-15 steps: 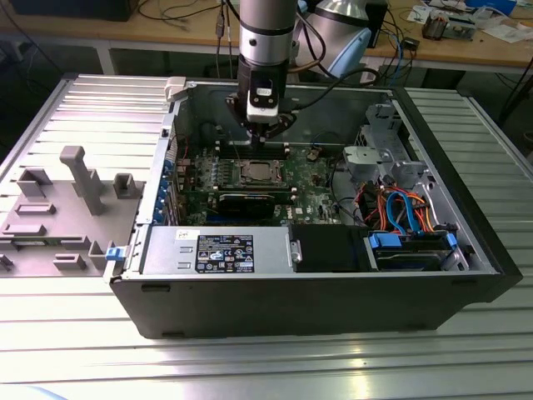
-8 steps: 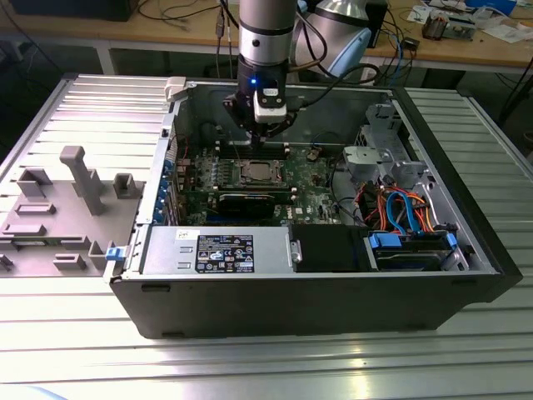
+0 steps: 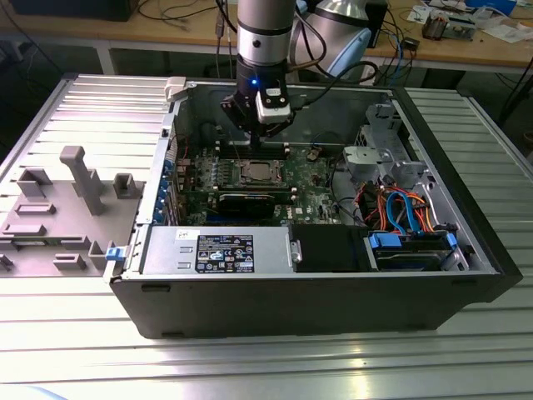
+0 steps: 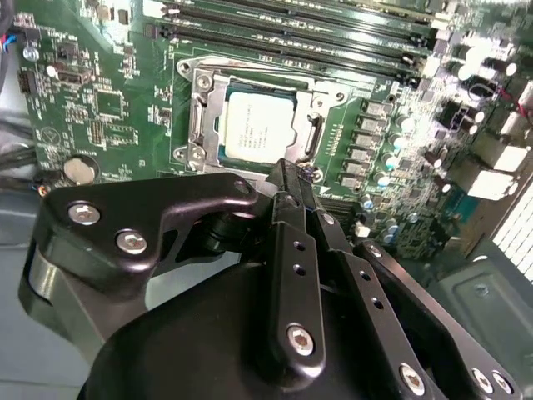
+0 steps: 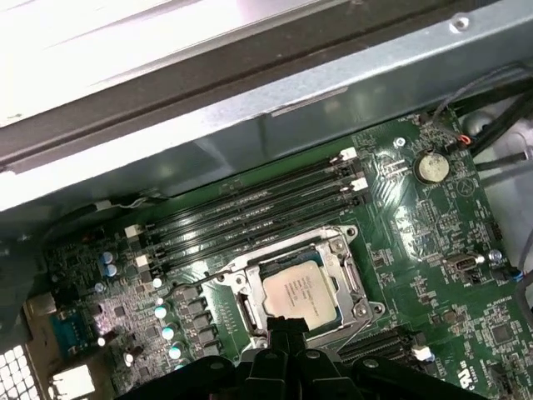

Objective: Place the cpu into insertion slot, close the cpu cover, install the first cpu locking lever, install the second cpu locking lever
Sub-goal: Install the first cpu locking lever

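The cpu (image 3: pixel 254 172) lies flat in its socket on the green motherboard (image 3: pixel 312 179), silvery top up. It shows in both wrist views, cpu (image 4: pixel 258 125) and cpu (image 5: pixel 300 287). The cpu cover (image 4: pixel 202 112), a silvery frame, lies down around the chip, also seen as cover (image 5: pixel 354 279). My gripper (image 3: pixel 253 142) hangs just above the socket, toward the case's back wall. Its black fingers come together at the tip beside the socket's edge, gripper (image 4: pixel 287 177) and gripper (image 5: pixel 283 332), shut with nothing between them.
Black memory slots (image 5: pixel 250 217) run alongside the socket. A coin battery (image 5: pixel 430 167) sits on the board. The case's back wall (image 3: pixel 333 108) is close behind the arm. A power supply (image 3: pixel 221 250) and a drive bay with blue cables (image 3: pixel 408 242) line the front. A grey fixture (image 3: pixel 75 179) stands outside, on the exterior view's left.
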`<state>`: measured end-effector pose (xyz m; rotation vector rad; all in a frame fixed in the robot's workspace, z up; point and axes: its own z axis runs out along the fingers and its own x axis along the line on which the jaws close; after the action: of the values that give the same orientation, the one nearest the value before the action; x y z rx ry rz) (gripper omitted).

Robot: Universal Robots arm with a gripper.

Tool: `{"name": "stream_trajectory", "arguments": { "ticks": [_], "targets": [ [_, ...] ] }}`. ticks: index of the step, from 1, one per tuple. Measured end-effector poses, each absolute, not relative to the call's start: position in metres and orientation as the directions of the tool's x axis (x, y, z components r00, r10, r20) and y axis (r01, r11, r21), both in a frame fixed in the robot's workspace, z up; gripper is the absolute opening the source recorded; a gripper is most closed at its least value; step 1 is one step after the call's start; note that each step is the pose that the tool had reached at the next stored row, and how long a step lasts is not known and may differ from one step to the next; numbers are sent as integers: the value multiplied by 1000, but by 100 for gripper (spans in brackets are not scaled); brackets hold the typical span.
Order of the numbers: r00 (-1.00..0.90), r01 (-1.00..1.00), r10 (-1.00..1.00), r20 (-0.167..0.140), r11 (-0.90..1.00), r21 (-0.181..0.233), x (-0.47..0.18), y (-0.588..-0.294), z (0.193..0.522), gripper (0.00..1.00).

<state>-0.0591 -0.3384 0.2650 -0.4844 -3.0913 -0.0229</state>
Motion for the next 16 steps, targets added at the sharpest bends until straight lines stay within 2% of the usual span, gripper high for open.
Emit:
{"name": "stream_trajectory", "arguments": {
  "ticks": [8, 16],
  "targets": [
    [-990, 142, 142, 15, 990, 12, -59, -338, 265, 11],
    [-997, 81, 81, 15, 997, 13, -59, -339, 265, 11]
  ]
}}
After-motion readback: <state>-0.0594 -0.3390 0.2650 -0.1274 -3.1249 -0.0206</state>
